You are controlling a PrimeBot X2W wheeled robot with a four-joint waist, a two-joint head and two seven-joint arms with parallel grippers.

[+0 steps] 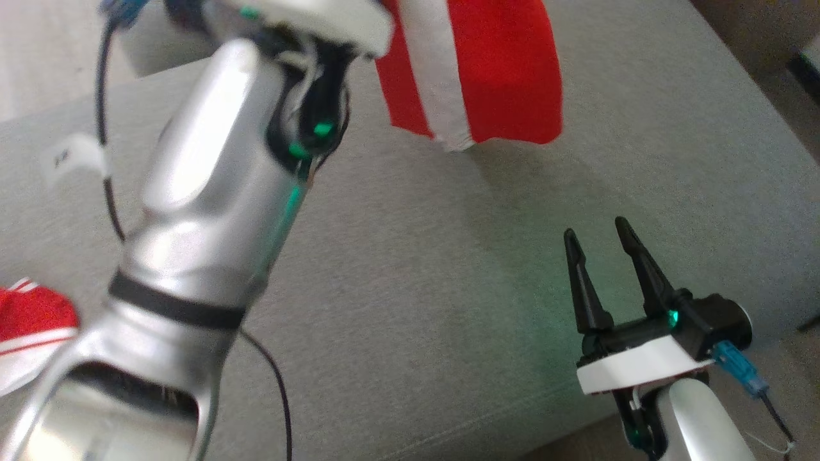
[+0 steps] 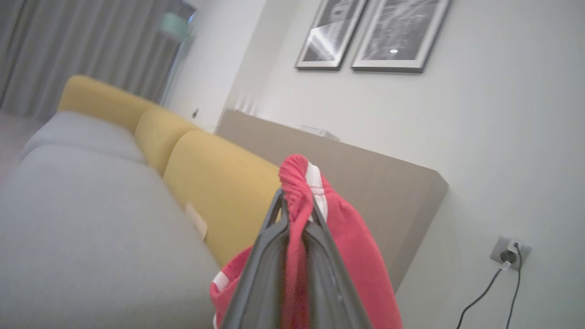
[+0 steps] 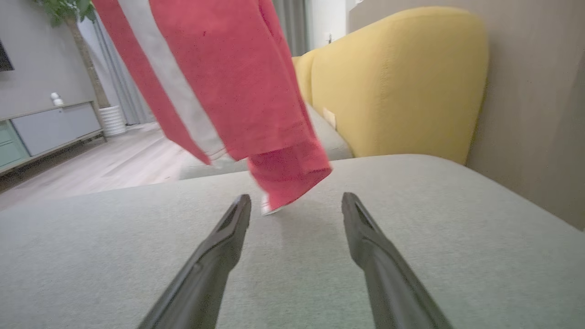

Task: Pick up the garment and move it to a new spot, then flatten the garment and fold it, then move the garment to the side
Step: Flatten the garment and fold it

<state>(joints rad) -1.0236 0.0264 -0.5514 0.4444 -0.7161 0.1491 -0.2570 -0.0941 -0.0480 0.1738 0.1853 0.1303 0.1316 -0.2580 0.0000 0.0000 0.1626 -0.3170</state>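
Observation:
The garment (image 1: 487, 70) is red with a white side stripe and hangs in the air at the top of the head view, above the grey sofa seat (image 1: 416, 288). In the left wrist view my left gripper (image 2: 297, 201) is shut on the garment's (image 2: 356, 256) bunched waistband, cloth spilling past both fingers. My raised left arm (image 1: 211, 192) crosses the left half of the head view. My right gripper (image 1: 599, 234) rests low at the lower right, open with nothing between its fingers. In the right wrist view the garment (image 3: 228, 82) dangles just beyond the right gripper (image 3: 296, 203).
Another red and white cloth (image 1: 32, 320) lies at the left edge of the seat. Yellow back cushions (image 3: 393, 77) line the sofa's far side, with a beige panel (image 2: 365, 183) behind them. A wall socket with a cable (image 2: 507, 256) sits low on the wall.

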